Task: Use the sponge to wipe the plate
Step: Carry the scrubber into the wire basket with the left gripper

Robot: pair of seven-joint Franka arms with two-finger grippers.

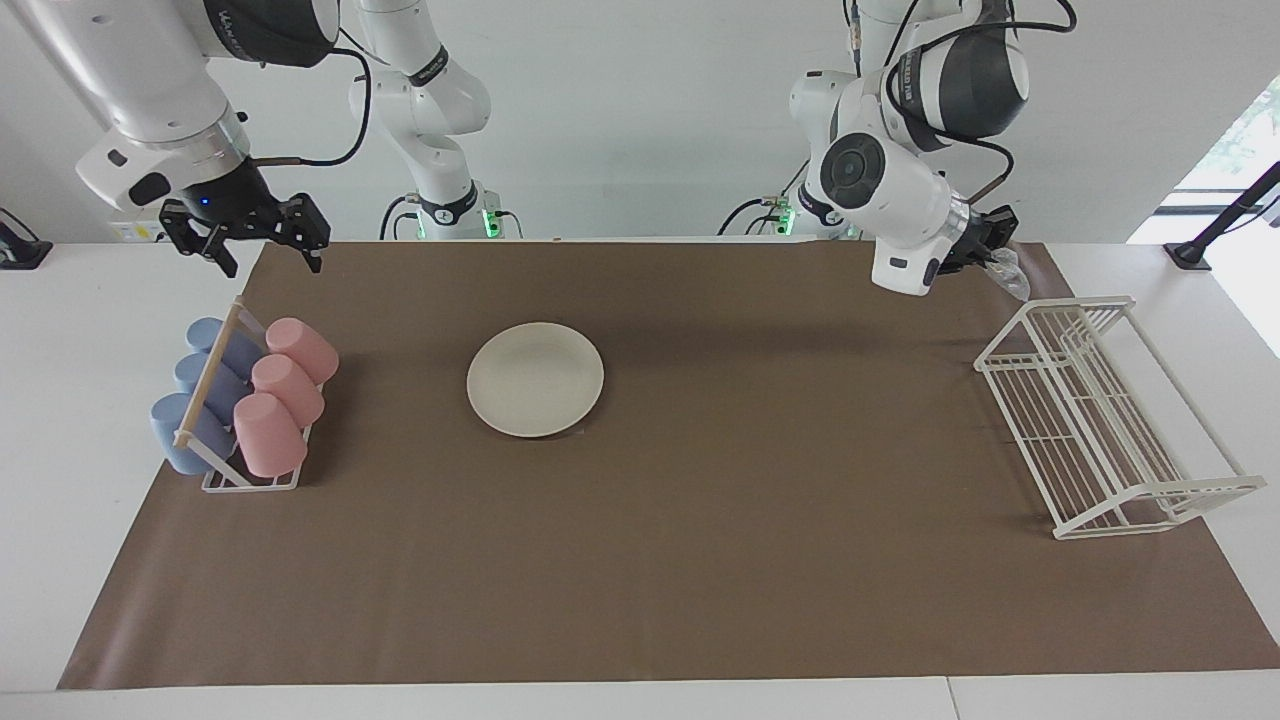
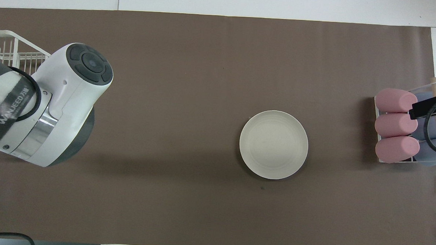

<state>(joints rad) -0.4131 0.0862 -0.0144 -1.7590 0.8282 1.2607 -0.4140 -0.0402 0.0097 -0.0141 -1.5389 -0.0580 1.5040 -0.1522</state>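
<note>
Clear plastic (image 1: 1008, 268) sits pinched in my left gripper (image 1: 993, 256), raised over the mat (image 1: 700, 560) at two o'clock from the plate (image 1: 535, 379); my right gripper (image 1: 262, 245) waits, gaping, at ten.

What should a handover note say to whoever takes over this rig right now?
Left gripper: shut on the clear plastic, raised over the mat's edge near the white wire rack.
Right gripper: open, empty, waiting above the cup rack.
Plate: flat on the mat, toward the right arm's end, nothing on it.
Done: plastic picked up.
Left: carry the plastic away from the plate and let it go.
</note>
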